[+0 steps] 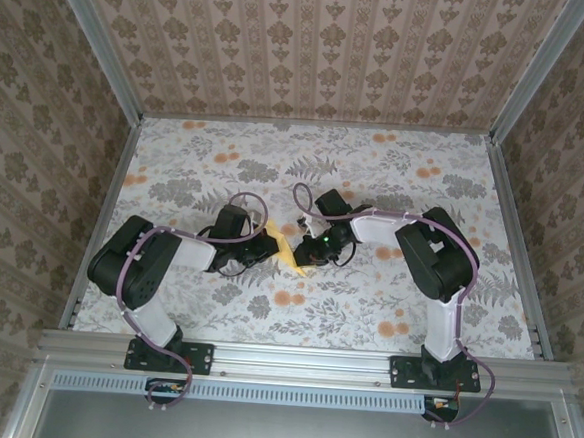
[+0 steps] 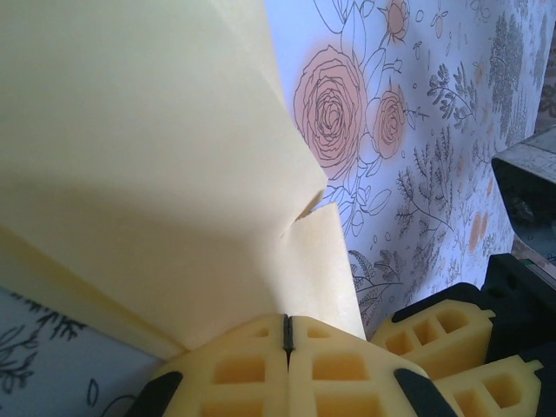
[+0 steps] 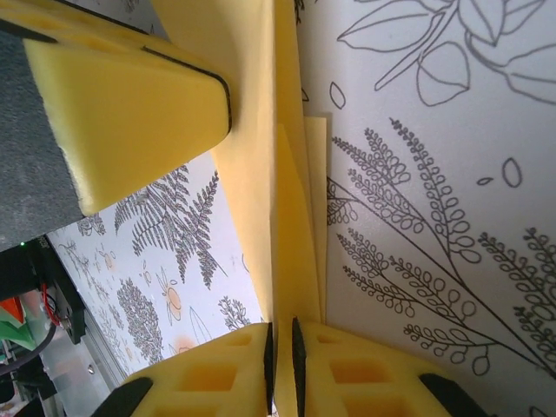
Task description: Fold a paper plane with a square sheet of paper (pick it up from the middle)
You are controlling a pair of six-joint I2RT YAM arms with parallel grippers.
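Observation:
The pale-yellow paper (image 1: 290,249) is folded into several layers and held up off the middle of the table between both grippers. My left gripper (image 1: 268,239) grips it from the left. In the left wrist view its jaws (image 2: 287,334) are pressed together on the paper's lower edge, and the sheet (image 2: 148,156) fans up and to the left with a crease notch. My right gripper (image 1: 308,248) is around its edge from the right, not yet gripping. In the right wrist view its jaws (image 3: 281,347) stand slightly open around the stacked layers (image 3: 291,226) edge-on. The left gripper's foam finger (image 3: 130,104) touches the paper there.
The floral tablecloth (image 1: 367,294) covers the table. Patterned walls and metal frame posts (image 1: 516,245) enclose it on three sides. A rail (image 1: 292,357) at the near edge carries both arm bases. Orange flower prints (image 2: 330,104) lie under the paper.

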